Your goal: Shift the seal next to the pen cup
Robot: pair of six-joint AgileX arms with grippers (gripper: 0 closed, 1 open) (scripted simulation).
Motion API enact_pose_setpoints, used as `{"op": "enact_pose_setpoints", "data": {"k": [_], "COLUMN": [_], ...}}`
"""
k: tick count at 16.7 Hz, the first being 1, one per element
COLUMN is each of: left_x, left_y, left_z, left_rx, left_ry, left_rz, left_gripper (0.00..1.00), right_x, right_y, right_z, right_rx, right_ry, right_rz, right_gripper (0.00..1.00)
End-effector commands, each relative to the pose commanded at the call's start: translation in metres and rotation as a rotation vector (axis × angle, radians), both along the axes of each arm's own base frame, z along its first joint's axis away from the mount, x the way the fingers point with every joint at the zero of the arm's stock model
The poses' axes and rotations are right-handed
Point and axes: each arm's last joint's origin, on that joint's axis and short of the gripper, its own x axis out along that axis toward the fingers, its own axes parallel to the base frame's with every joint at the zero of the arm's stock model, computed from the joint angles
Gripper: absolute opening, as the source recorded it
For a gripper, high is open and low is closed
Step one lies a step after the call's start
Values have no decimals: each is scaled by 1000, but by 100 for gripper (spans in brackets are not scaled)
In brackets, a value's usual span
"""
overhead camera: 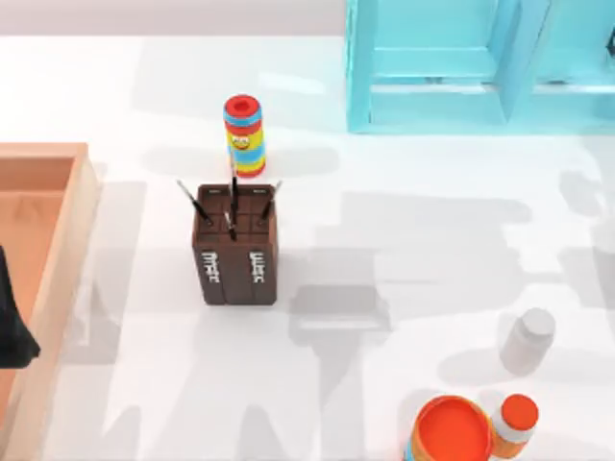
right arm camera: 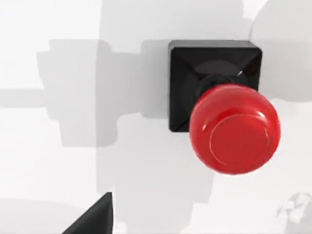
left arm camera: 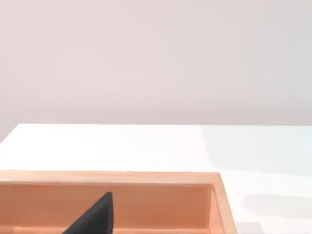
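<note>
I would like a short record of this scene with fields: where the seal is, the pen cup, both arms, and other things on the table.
seal: seal upright on the white table, seen from above in the right wrist view, untouched
pen cup: pen cup upright, left of table centre, pens inside
striped cylinder: striped cylinder behind the pen cup
wooden tray: wooden tray at the table's left edge
left arm: over the tray
right arm: above the seal
task state: seal not yet gripped

Not much of our body to go on. Top view: our left arm (overhead camera: 13, 322) is a matte black, tapering shape at the table's left edge, no cables, screws or markings legible. Left wrist view: a black wedge-shaped gripper part (left arm camera: 95, 217), flat finish, sharp tip. Right wrist view: same black wedge (right arm camera: 95, 217), identical shape & finish.
</note>
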Motion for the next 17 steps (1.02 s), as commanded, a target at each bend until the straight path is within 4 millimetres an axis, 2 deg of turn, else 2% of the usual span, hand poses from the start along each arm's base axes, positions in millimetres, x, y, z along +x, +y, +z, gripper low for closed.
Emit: {"op": "enact_pose_setpoints", "data": {"k": [8, 13, 17], "left_x": [0, 0, 0], "left_y": [0, 0, 0], "left_z": [0, 0, 0], "left_rx": [0, 0, 0], "left_ry": [0, 0, 0], "left_rz": [0, 0, 0], "left_gripper": [100, 100, 100], "right_x": [4, 9, 6], "right_y": [4, 25, 16], "right_z": [-7, -45, -81], "right_rx": [2, 10, 6], "right_ry": [18, 15, 23], "right_rz": [4, 3, 1], "right_gripper": [100, 100, 100]}}
